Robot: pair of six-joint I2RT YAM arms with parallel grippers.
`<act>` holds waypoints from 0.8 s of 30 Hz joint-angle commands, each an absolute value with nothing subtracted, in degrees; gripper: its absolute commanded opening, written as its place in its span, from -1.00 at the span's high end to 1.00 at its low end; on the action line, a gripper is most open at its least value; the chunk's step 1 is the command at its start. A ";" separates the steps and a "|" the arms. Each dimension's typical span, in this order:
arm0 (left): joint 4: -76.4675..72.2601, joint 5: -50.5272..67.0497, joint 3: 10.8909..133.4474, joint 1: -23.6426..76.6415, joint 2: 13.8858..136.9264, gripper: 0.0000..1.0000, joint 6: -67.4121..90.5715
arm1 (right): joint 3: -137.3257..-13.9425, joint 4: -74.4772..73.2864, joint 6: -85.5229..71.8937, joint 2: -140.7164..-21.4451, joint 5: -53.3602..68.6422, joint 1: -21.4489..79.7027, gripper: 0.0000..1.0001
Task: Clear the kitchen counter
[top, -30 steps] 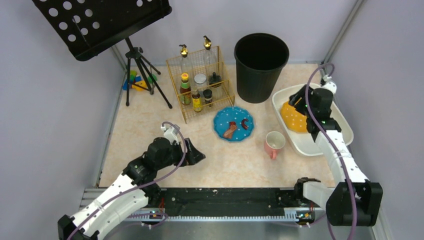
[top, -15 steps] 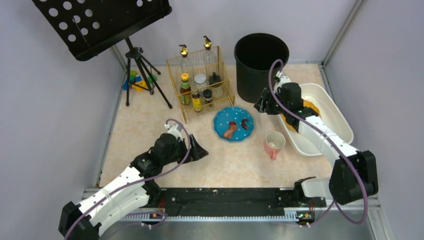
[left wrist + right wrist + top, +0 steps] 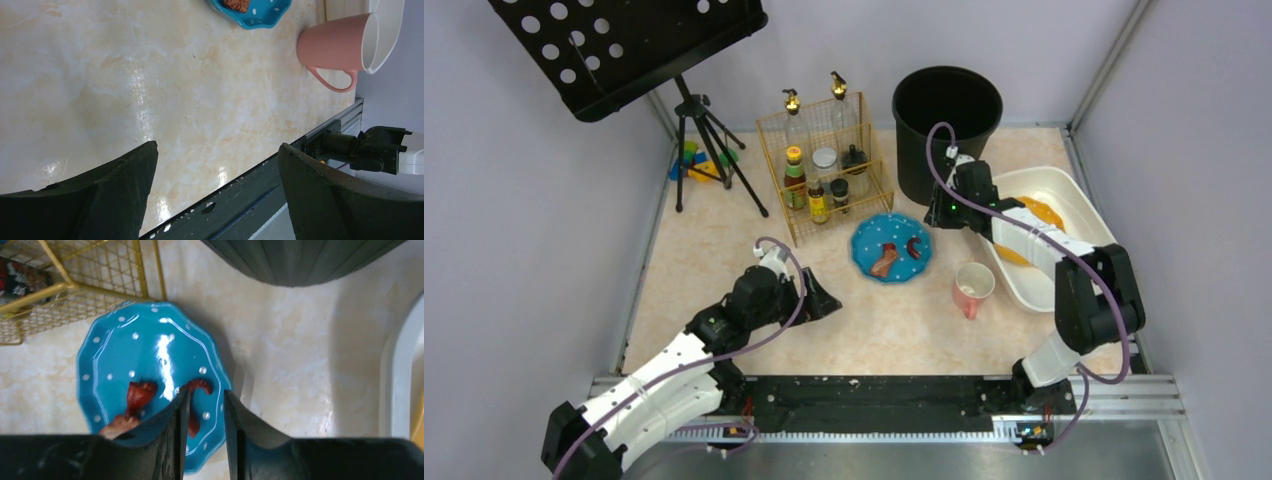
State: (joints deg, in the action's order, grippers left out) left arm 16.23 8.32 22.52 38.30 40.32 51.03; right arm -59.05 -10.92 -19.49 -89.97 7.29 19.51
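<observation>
The kitchen counter [image 3: 724, 250] is beige marble. On it stand a blue dotted plate [image 3: 891, 247] with reddish food scraps [image 3: 140, 392], and a pink mug [image 3: 972, 288], which also shows in the left wrist view [image 3: 335, 47]. My right gripper [image 3: 939, 212] hovers between the plate's right edge and the black bin. In the right wrist view [image 3: 206, 392] its jaws are a little apart and empty. My left gripper [image 3: 824, 300] is wide open and empty, low over bare counter near the front edge; it also shows in the left wrist view [image 3: 217, 150].
A black bin [image 3: 946, 130] stands at the back. A white tub [image 3: 1092, 262] at the right holds an orange thing [image 3: 1036, 212]. A gold wire rack [image 3: 829, 170] holds several bottles. A tripod stand [image 3: 699, 130] is at the back left.
My right arm has swung left from over the white tub to beside the blue plate, leaving the orange thing in the tub. My left gripper has crept slightly forward.
</observation>
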 commanded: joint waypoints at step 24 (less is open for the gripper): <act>14.32 8.97 21.67 38.52 36.34 -0.87 51.19 | -58.18 -8.47 -19.49 -100.14 2.76 22.52 0.51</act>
State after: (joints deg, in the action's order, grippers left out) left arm 16.27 8.36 22.48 38.30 37.58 51.03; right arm -58.76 -9.82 -18.65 -99.48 3.84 21.15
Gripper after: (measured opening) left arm 0.938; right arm 0.246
